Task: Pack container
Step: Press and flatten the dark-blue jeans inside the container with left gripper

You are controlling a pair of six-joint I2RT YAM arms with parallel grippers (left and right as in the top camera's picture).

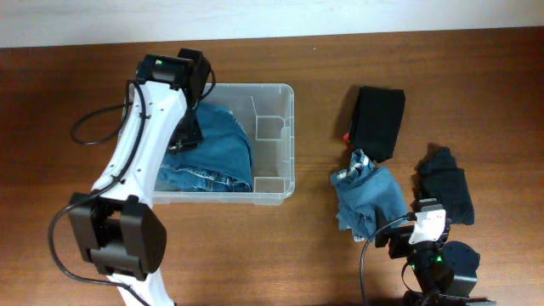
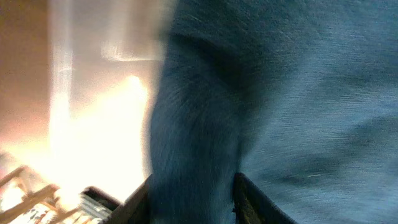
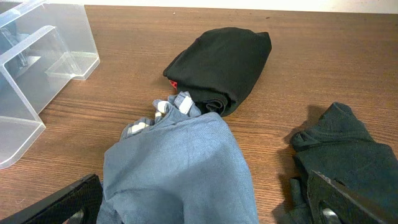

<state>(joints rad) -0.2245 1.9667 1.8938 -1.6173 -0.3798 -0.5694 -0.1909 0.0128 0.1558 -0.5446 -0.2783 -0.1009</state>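
Note:
The clear plastic container [image 1: 287,153] stands left of centre, and its corner shows in the right wrist view [image 3: 25,74]. Folded blue jeans [image 1: 217,153] lie inside it. My left gripper [image 1: 189,134] is above the container, over the jeans. In the left wrist view its jaws [image 2: 193,202] are partly open over a fold of the denim [image 2: 280,93]. My right gripper [image 1: 418,228] is open and empty [image 3: 205,208], low over the near end of a light blue garment [image 3: 174,162].
On the table right of the container lie a folded black garment [image 1: 379,121] with a red tag, the light blue garment [image 1: 367,194] and a dark crumpled garment [image 1: 444,187]. The black one [image 3: 221,62] and the dark one [image 3: 348,149] also show in the right wrist view.

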